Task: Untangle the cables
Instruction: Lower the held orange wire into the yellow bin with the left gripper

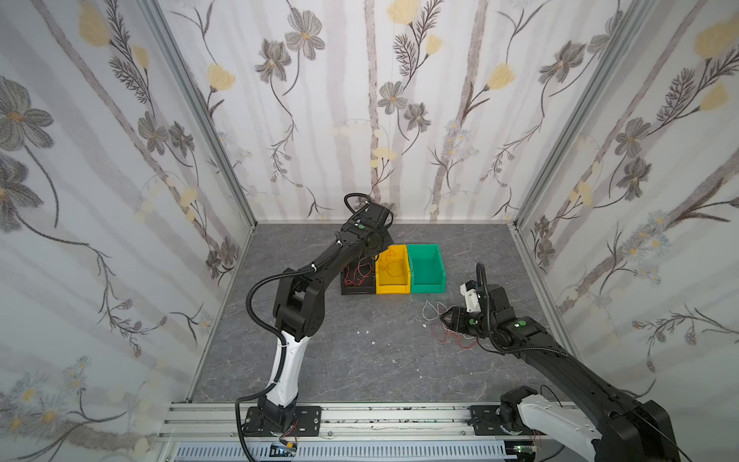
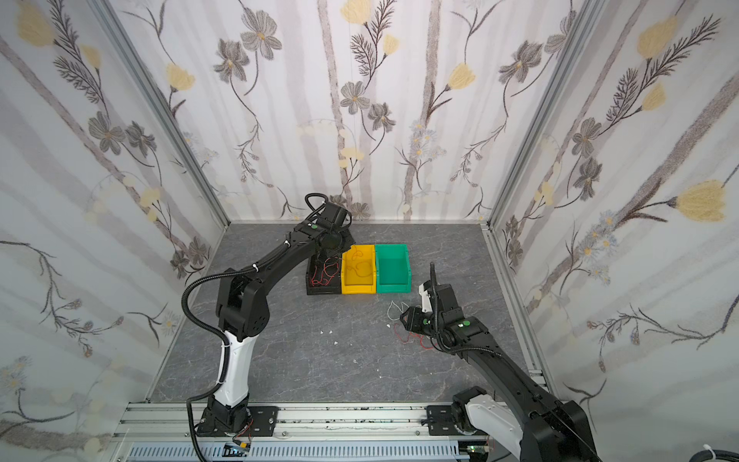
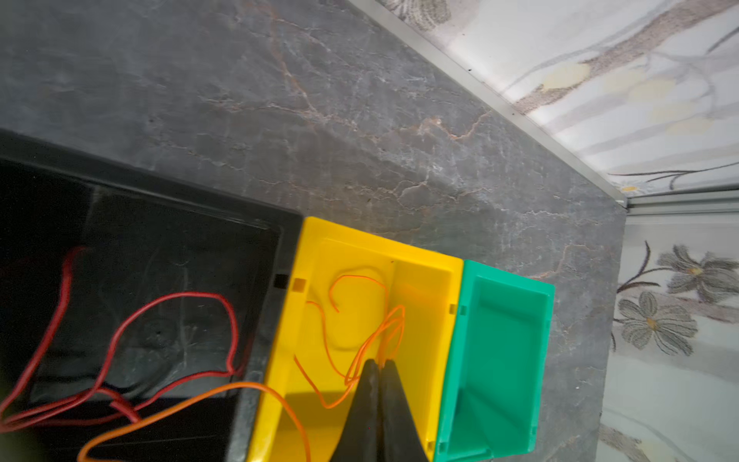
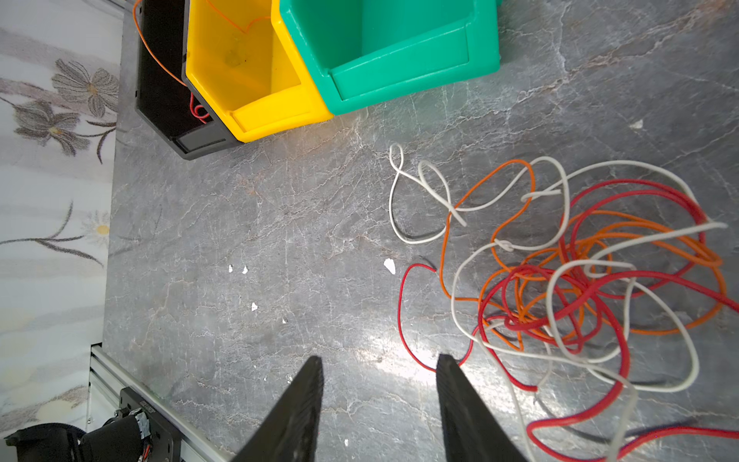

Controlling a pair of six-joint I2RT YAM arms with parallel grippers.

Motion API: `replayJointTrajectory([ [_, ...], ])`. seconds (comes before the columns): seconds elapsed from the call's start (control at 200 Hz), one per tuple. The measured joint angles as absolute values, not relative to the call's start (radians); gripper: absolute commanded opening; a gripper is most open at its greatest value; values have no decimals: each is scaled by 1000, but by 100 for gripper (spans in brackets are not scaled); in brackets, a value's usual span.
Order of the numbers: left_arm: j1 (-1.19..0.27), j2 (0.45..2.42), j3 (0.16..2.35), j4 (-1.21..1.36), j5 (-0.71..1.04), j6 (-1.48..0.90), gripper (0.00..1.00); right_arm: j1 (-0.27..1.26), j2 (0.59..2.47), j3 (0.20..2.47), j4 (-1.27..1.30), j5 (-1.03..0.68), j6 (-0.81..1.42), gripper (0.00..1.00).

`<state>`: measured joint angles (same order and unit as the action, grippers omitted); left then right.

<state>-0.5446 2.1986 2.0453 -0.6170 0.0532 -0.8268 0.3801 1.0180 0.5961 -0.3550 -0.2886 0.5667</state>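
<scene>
The cables lie in three places. A tangle of red, orange and white cables [image 4: 580,280] rests on the table by my right gripper [image 4: 378,360], which is open and empty just beside it; the tangle [image 1: 452,336] also shows in both top views. My left gripper [image 3: 379,362] hangs over the yellow bin [image 3: 424,288], shut on an orange cable [image 3: 360,348] that loops inside it and trails across the black bin [image 3: 160,184]. Red cables [image 3: 120,340] lie in the black bin.
The black, yellow and green bins [image 1: 426,268] stand side by side at the back of the grey table; the green bin [image 3: 508,340] holds nothing. Small white scraps [image 4: 390,266] dot the table. Flowered walls enclose three sides, and an aluminium rail [image 1: 360,418] runs along the front.
</scene>
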Motion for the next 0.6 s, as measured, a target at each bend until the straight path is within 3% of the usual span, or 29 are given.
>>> replayJointTrajectory([
  [0.285, -574, 2348, 2250, -643, 157, -902, 0, 374, 1009, 593, -355, -289, 567, 48],
  [0.475, -579, 2374, 2234, -609, 188, -958, 0, 368, 1002, 587, -356, -289, 564, 48],
  [0.605, -583, 2350, 2092, -514, 216, -1000, 0, 368, 1001, 581, -356, -289, 564, 48],
])
